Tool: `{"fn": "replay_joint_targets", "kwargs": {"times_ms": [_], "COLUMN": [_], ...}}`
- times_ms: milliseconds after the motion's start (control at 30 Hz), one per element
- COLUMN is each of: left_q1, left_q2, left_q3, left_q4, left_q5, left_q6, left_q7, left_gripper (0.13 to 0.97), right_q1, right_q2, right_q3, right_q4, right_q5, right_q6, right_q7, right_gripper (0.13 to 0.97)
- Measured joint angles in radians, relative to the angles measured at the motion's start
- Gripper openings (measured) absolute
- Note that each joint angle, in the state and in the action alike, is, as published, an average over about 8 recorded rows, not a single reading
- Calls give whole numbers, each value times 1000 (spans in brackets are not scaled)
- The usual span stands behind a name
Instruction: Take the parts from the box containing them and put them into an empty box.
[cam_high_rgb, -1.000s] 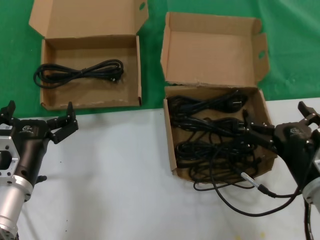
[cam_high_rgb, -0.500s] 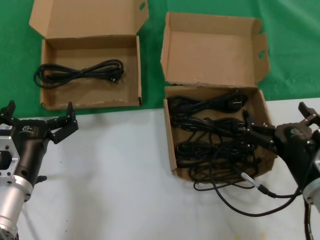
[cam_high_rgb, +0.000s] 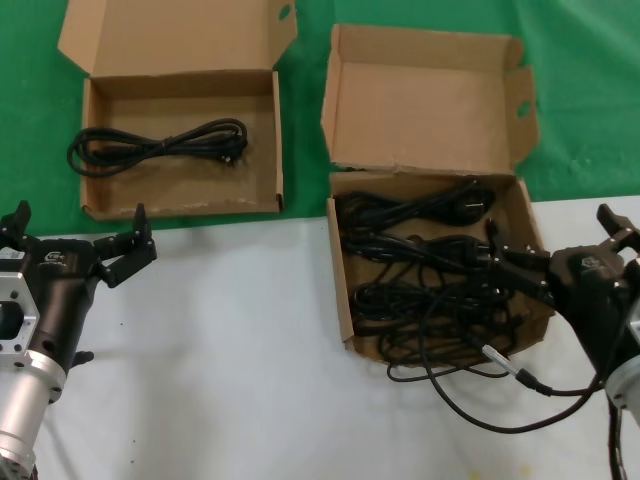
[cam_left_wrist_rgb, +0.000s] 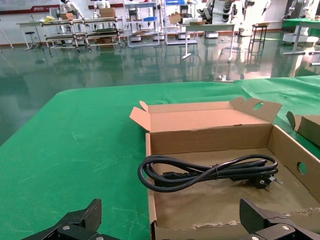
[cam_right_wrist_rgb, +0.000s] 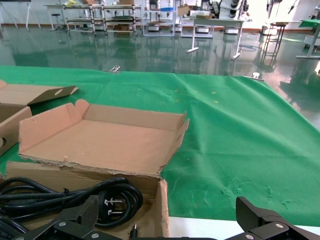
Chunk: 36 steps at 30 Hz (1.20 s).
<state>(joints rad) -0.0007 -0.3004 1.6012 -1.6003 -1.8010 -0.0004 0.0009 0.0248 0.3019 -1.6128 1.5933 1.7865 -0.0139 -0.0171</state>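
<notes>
Cardboard source box (cam_high_rgb: 520, 215) holds the bundled cables (cam_high_rgb: 425, 270). Right gripper (cam_high_rgb: 500, 262) has stayed practically still beside them, jaws spread, gripping nothing (no grasp looks imminent). Left gripper (cam_high_rgb: 75, 245) stays parked, open, near the second box (cam_high_rgb: 278, 150), which already holds one cable (cam_high_rgb: 160, 143).

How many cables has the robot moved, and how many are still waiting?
Done: one cable lies in the wide box. In hand: nothing; the right tool is open, low beside the square box, and the left tool waits open on the near side of the wide box. Left: a tangled pile of cables, too knotted to count.
</notes>
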Motion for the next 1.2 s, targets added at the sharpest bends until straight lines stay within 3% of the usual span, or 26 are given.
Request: {"fn": "replay_joint_targets", "kwargs": {"times_ms": [1200], "left_q1": [0], "left_q2": [0], "left_q3": [0], "left_q4": [0], "left_q5": [0], "left_q6": [0], "left_q7": [0], "left_gripper": [966], "right_q1": [0], "right_q2": [0], "right_q3": [0], "right_q4": [0], "right_q5": [0], "right_q6": [0], "right_q7": [0], "right_gripper": [966]}}
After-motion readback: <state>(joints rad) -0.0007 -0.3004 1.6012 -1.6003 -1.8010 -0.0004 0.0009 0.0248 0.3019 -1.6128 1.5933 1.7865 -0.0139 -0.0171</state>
